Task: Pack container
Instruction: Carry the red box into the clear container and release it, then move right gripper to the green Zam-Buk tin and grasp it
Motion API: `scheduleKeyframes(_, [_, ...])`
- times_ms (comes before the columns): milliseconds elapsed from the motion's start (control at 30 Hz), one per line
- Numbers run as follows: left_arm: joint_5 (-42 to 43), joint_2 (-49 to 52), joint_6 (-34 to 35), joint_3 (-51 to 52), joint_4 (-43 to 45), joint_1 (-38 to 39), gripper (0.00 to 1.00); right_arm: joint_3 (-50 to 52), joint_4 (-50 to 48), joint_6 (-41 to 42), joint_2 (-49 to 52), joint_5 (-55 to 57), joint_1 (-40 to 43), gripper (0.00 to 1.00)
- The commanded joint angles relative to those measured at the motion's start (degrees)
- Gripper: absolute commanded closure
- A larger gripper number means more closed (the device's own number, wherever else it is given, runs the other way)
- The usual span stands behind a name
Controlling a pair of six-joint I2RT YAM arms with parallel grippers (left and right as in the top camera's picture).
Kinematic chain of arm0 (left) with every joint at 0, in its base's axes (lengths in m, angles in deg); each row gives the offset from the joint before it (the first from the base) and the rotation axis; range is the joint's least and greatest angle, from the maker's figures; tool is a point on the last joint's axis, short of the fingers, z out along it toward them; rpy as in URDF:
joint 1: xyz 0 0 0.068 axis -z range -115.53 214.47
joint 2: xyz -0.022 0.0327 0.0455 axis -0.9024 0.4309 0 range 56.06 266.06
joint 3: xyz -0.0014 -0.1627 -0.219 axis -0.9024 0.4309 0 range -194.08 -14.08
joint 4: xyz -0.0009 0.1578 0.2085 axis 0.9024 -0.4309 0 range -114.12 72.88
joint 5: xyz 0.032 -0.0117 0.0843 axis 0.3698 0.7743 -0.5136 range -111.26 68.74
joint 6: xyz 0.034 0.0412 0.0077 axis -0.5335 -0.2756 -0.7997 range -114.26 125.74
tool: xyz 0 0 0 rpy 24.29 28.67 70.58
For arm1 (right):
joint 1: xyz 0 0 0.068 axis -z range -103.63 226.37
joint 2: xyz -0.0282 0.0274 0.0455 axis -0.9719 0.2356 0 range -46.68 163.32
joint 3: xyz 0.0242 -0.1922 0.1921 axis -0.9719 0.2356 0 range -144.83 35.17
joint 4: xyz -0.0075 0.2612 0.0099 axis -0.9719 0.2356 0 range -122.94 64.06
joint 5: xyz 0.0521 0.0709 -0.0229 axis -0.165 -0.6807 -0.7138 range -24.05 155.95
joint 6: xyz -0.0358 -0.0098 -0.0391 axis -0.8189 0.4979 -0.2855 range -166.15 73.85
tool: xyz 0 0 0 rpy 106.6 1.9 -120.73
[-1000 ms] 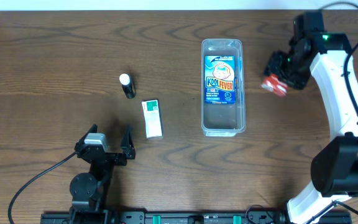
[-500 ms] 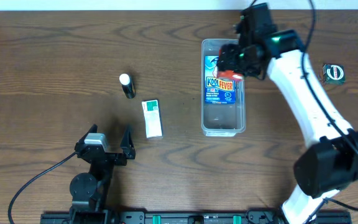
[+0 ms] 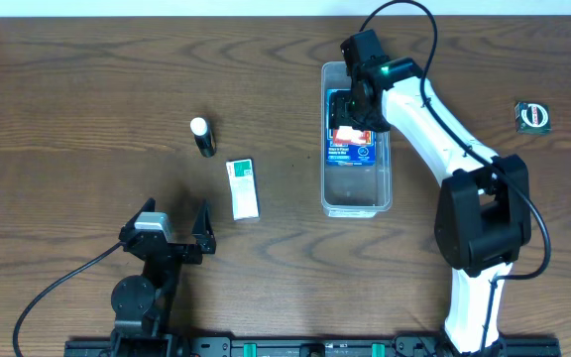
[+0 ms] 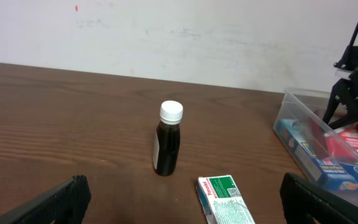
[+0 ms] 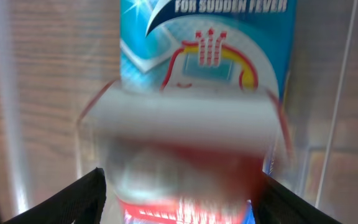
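Note:
The clear plastic container [image 3: 356,207] stands upright right of centre and holds a blue Kool Fever pack [image 3: 364,151]. My right gripper [image 3: 357,111] hovers over its far half with fingers spread. A red and white box [image 3: 346,135] lies between them on the blue pack; in the right wrist view the box [image 5: 185,149] is blurred while the pack [image 5: 207,37] is sharp. A dark bottle with a white cap [image 3: 202,136] and a green and white box [image 3: 243,188] sit on the table to the left. My left gripper [image 3: 171,230] is open and empty near the front edge.
A small dark green item [image 3: 533,115] lies at the far right. The left wrist view shows the bottle [image 4: 168,138], the green box [image 4: 225,198] and the container's end [image 4: 291,112] with the right arm above it. A white wall is behind the table.
My right arm swung left from the far right of the table to over the container, carrying the red and white box. The box now sits inside the container. The left arm has not moved.

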Motion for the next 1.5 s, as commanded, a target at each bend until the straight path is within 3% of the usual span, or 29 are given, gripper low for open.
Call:
scheduleKeyframes(0, [0.7, -0.3, -0.9, 0.9, -2.1, 0.2, 0.02, -0.8, -0.7, -2.2, 0.5, 3.6, 0.2, 0.27])
scheduleKeyframes(400, [0.7, -0.3, -0.9, 0.9, -2.1, 0.2, 0.02, -3.9, 1.7, -4.3, 0.0, 6.4, 0.7, 0.16])
scheduleKeyframes(633, [0.7, -0.3, -0.9, 0.9, -2.1, 0.2, 0.02, -21.7, 16.5, -9.3, -0.2, 6.6, 2.6, 0.01])
scheduleKeyframes(800, [0.7, -0.3, -0.9, 0.9, -2.1, 0.2, 0.02, -35.5, 26.6, -13.1, -0.2, 13.6, 7.5, 0.01])
scheduleKeyframes(967, [0.7, -0.3, -0.9, 0.9, -2.1, 0.2, 0.02, -42.8, 31.6, -20.3, -0.2, 13.8, 16.5, 0.01])
scheduleKeyframes(1200, [0.7, -0.3, -0.9, 0.9, -2.1, 0.2, 0.02, -38.1, 28.7, -27.5, -0.1, 9.1, 30.8, 0.01])
scheduleKeyframes(1300, [0.7, -0.3, -0.9, 0.9, -2.1, 0.2, 0.02, -33.3, 26.1, -30.3, -0.1, 3.1, 35.5, 0.01])
scheduleKeyframes(1467, [0.7, -0.3, -0.9, 0.9, -2.1, 0.2, 0.02, -24.0, 18.5, -32.2, -0.1, 3.0, 40.5, 0.01])
